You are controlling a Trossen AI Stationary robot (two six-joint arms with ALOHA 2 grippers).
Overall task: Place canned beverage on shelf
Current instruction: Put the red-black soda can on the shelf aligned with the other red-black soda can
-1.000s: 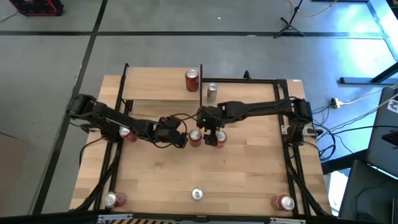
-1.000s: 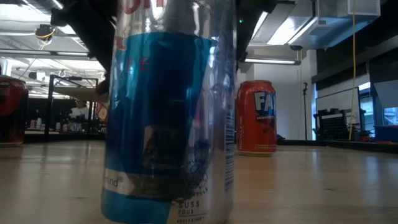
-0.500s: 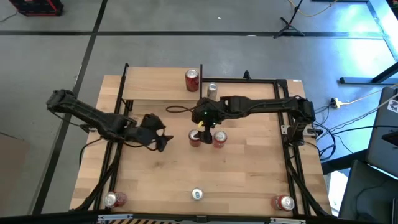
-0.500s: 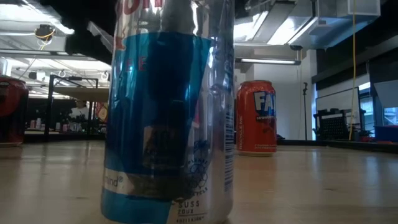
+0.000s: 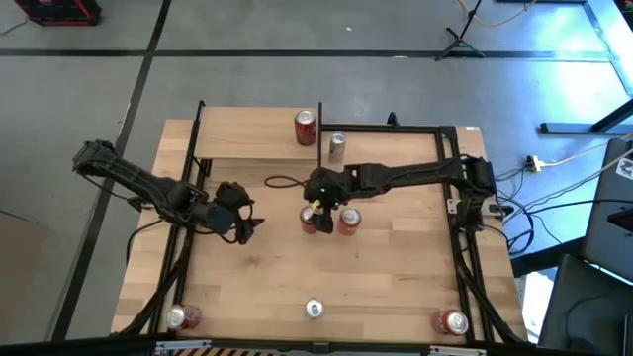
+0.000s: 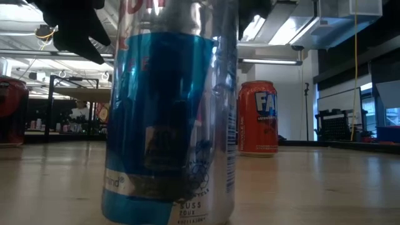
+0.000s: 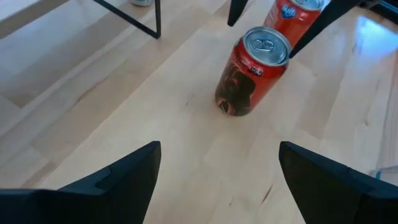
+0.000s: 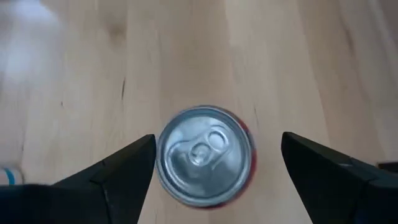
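While splayed, right gripper (image 8: 211,168) hangs over can (image 8: 205,155) — upright.

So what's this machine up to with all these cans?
The two-armed robot is putting drink cans on the small wooden shelf at the table's far side; one red can stands there already. The right gripper hangs open straight above a red can in the middle of the table, its fingers on either side but not touching it. The left gripper waits open nearby, facing that can. Other cans stand along the near edge, among them a blue and silver one.
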